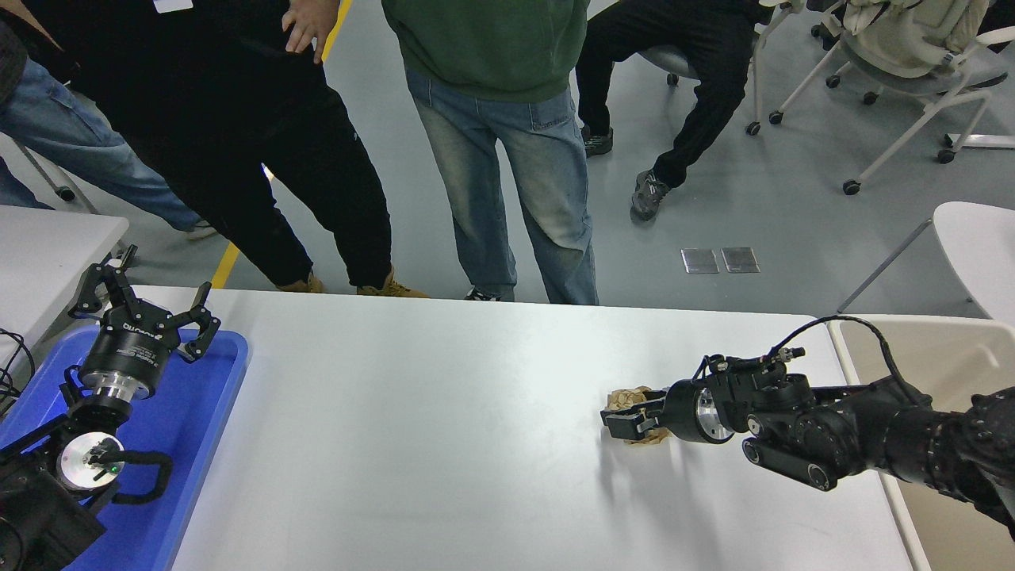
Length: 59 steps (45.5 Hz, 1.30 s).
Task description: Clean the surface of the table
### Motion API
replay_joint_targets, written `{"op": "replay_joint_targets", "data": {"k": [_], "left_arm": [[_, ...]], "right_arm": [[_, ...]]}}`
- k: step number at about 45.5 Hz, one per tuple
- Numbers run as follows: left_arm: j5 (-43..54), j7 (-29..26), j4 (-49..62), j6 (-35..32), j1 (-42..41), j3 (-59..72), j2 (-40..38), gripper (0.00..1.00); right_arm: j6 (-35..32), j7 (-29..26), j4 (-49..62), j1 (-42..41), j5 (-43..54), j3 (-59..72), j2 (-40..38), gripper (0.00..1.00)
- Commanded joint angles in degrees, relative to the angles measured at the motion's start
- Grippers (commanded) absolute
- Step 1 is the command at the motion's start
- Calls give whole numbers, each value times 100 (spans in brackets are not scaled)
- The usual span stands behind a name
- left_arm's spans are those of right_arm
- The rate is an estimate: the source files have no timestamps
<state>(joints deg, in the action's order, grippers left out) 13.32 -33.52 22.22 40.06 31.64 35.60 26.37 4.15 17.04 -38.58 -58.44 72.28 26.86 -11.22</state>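
The white table surface (pixel 436 460) fills the middle of the head view. A crumpled brown paper wad (pixel 632 394) lies on it at the right of centre. My right gripper (pixel 618 419) comes in from the right, low over the table, and its fingers are closed around the wad, which shows above and below them. My left gripper (pixel 143 305) is parked open over the blue tray at the lower left.
A blue plastic tray (pixel 202 412) sits at the table's left end. A beige bin (pixel 944 357) stands off the right end. Several people stand or sit at the far side (pixel 492 159). Another white table (pixel 47 238) is at the left.
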Motion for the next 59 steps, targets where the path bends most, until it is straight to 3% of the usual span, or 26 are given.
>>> {"op": "replay_joint_targets", "data": {"k": [1,6,28,42,59], "left_arm": [[4,-5,-8,2,0,0,0,100],[-5,4,1,-7,0,0,0,100],[4,4,1,-7,0,0,0,100],[-5,-5,-7,2,0,0,0,100],[4,-5,1,-7,0,0,0,100]], "right_arm": [[86,1,26,-141,93,311,-20,16],[60,9,0,-220,58,329,-64,0],[-117,80,-413,-765,-135,126,-802,0],[-169,159,-1554,-1520,-794,126,-2198,0],[-1689,150,-3506,-3322,-794,118,-4388,0]]}}
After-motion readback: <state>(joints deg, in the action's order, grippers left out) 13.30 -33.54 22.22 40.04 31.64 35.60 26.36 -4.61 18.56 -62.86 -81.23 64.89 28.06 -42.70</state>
